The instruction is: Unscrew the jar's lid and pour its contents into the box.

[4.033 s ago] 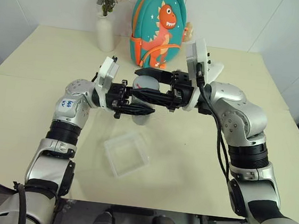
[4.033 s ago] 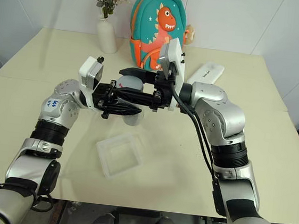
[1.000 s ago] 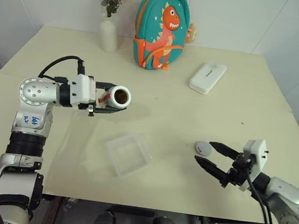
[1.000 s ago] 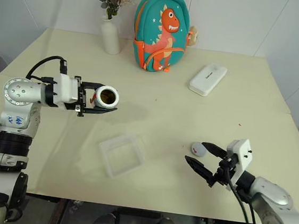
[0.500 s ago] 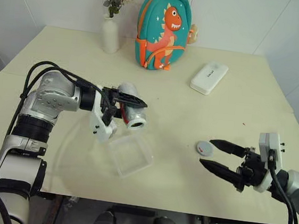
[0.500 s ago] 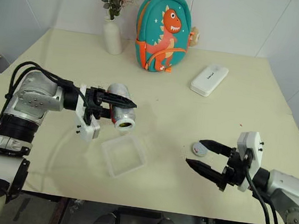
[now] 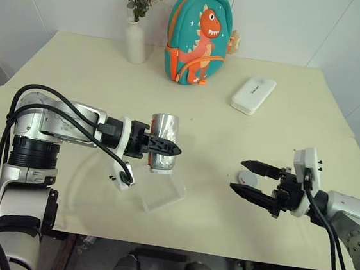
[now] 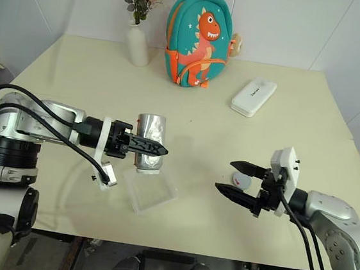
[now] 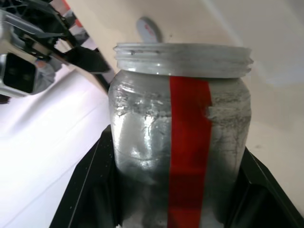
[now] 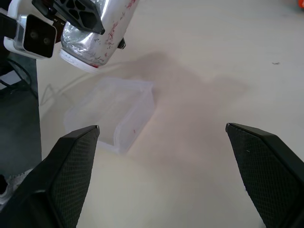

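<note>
- Left gripper (image 7: 166,148) clenching the small silver cylindrical jar with a red stripe (image 7: 164,142), black fingers (image 7: 156,147) pressing on either side of it.
- Jar hanging upside down, open threaded mouth (image 9: 183,59) facing downward, directly above the shallow square transparent plastic box (image 7: 159,192).
- Box resting on the pale cream table (image 7: 97,62), near its front edge.
- Right gripper (image 7: 247,178) hovering low over the table with fingers spread wide apart, gripping nothing.
- Small round flat grey lid (image 7: 247,179) lying on the table between those spread fingers, well apart from the box.
- Contents of the jar too small to make out.
- Standing at the far side of the table: tall white vase with pink flowers (image 7: 136,38), teal dinosaur backpack (image 7: 200,35), white oblong case (image 7: 253,94).
</note>
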Controlling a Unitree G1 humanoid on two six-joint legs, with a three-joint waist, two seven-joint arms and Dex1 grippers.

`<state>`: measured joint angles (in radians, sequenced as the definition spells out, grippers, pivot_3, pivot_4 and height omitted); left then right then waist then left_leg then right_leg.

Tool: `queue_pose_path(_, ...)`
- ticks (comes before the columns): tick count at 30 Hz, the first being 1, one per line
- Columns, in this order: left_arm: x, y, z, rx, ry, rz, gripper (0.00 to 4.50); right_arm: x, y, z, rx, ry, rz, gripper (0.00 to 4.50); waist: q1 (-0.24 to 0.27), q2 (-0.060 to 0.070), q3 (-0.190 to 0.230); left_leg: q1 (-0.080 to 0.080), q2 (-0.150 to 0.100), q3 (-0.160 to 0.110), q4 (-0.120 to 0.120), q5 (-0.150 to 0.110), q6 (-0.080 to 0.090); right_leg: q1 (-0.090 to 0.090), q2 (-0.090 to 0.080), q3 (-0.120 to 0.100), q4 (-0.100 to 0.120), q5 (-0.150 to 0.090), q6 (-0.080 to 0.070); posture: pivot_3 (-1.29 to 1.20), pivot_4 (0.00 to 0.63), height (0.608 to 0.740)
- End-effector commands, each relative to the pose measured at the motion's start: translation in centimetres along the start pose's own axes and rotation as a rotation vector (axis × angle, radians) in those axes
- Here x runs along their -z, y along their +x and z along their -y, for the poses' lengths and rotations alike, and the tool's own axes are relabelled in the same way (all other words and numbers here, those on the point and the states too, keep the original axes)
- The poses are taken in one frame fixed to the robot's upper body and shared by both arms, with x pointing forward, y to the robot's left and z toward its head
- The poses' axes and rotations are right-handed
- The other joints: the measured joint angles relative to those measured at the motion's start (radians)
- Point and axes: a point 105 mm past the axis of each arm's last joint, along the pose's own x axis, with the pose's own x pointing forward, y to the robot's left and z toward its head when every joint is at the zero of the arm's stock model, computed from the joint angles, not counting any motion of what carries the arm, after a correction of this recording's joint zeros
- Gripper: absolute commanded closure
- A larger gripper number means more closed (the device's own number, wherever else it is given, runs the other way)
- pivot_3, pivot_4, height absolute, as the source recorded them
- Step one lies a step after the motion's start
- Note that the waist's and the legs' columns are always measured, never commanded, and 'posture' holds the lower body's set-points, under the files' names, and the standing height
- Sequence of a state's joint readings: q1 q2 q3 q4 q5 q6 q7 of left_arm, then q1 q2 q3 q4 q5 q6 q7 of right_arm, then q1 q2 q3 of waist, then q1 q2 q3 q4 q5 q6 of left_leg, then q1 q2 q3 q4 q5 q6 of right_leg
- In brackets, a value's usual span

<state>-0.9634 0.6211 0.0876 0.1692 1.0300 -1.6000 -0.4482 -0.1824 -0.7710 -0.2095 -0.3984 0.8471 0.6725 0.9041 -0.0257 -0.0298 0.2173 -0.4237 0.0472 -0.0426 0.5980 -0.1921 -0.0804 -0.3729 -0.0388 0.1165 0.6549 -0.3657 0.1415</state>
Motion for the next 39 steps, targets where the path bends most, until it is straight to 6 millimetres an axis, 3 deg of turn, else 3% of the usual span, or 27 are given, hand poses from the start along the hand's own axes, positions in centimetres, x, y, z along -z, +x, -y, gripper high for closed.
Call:
queue_pose_path(1,1.7,-0.3,0.2,0.032,0.065,-0.086,2.44,-0.6,0.6,-0.1,-0.032,-0.026,0.027,0.02,-0.001,0.000,0.000,0.000,0.000,0.000,0.000,0.000,0.000,0.000,0.000,0.000,0.000,0.000,0.000,0.00,0.150,0.740)
queue_pose_path(10,2.3,0.4,0.8,-0.055,0.245,-0.122,2.44,-0.8,1.5,0.0,-0.069,-0.033,0.022,0.02,-0.001,0.000,0.000,0.000,0.000,0.000,0.000,0.000,0.000,0.000,-0.001,0.001,0.001,0.000,0.001,0.00,0.150,0.740)
queue_pose_path(13,2.9,0.6,0.6,-0.103,0.222,-0.135,2.44,-0.9,2.0,0.0,-0.081,-0.041,0.024,0.02,0.000,0.000,0.000,0.000,0.000,0.000,0.000,0.000,0.001,0.000,0.000,0.001,0.002,0.000,0.000,0.00,0.150,0.740)
queue_pose_path(15,4.2,0.2,0.9,-0.136,0.084,-0.214,2.44,-1.1,2.1,0.3,-0.073,-0.049,0.034,0.02,0.000,0.000,0.000,0.000,0.000,0.000,0.000,0.000,0.001,-0.001,0.000,0.001,0.003,0.000,0.000,0.00,0.150,0.740)
queue_pose_path(19,6.4,-1.1,2.9,-0.243,-0.379,-0.413,2.44,-1.0,2.2,0.3,-0.075,-0.051,0.041,0.02,-0.003,0.000,0.000,0.001,-0.001,0.001,-0.001,0.001,0.001,-0.001,0.000,0.000,0.005,0.000,0.000,0.00,0.150,0.740)
queue_pose_path(23,6.1,-1.5,3.3,-0.302,-0.603,-0.459,2.44,-1.0,2.0,0.1,-0.086,-0.051,0.051,0.02,-0.005,0.000,0.000,0.001,0.000,0.001,-0.002,0.001,0.001,-0.003,0.000,0.000,0.006,0.000,-0.001,0.00,0.150,0.740)
queue_pose_path(27,6.3,-2.8,5.8,-0.523,-1.174,-0.612,2.44,-1.4,0.8,-0.4,-0.130,-0.175,0.064,0.02,-0.002,0.001,0.000,0.001,0.000,0.001,-0.002,0.001,0.001,-0.002,0.000,0.000,0.006,-0.001,-0.002,0.00,0.150,0.740)
queue_pose_path(29,6.4,-3.4,6.9,-0.587,-1.334,-0.654,2.44,-1.4,0.4,-0.5,-0.154,-0.168,0.052,0.02,-0.002,0.000,0.000,0.001,0.000,0.000,-0.001,0.001,0.001,-0.002,0.000,-0.001,0.008,-0.001,-0.001,0.00,0.150,0.740)
queue_pose_path(31,6.6,-4.1,8.2,-0.743,-1.607,-0.673,2.44,-2.0,0.2,-0.4,-0.161,-0.166,0.063,0.02,-0.002,0.000,0.000,0.001,0.000,-0.001,0.001,0.002,0.000,-0.002,0.000,-0.001,0.009,-0.001,-0.001,0.00,0.150,0.740)
queue_pose_path(32,6.0,-4.1,9.3,-0.839,-1.834,-0.629,2.44,-2.5,0.0,-0.3,-0.162,-0.169,0.075,0.02,-0.002,0.000,0.000,0.001,0.000,-0.001,0.002,0.002,0.000,-0.001,0.000,-0.001,0.009,0.000,-0.001,0.00,0.150,0.740)
queue_pose_path(34,4.7,-3.5,10.4,-0.915,-2.122,-0.508,2.44,-3.2,-0.6,0.0,-0.160,-0.186,0.083,0.02,-0.005,0.000,0.000,0.002,0.000,-0.001,0.004,0.002,0.001,0.000,0.000,-0.001,0.010,0.001,-0.001,0.00,0.150,0.740)
queue_pose_path(39,4.0,-3.7,11.1,-0.894,-2.275,-0.404,2.44,-3.3,-1.8,0.5,-0.157,-0.263,0.056,0.02,-0.005,0.000,0.000,0.002,0.000,-0.002,0.005,0.002,0.001,0.001,0.000,-0.001,0.009,0.001,-0.001,0.00,0.150,0.740)
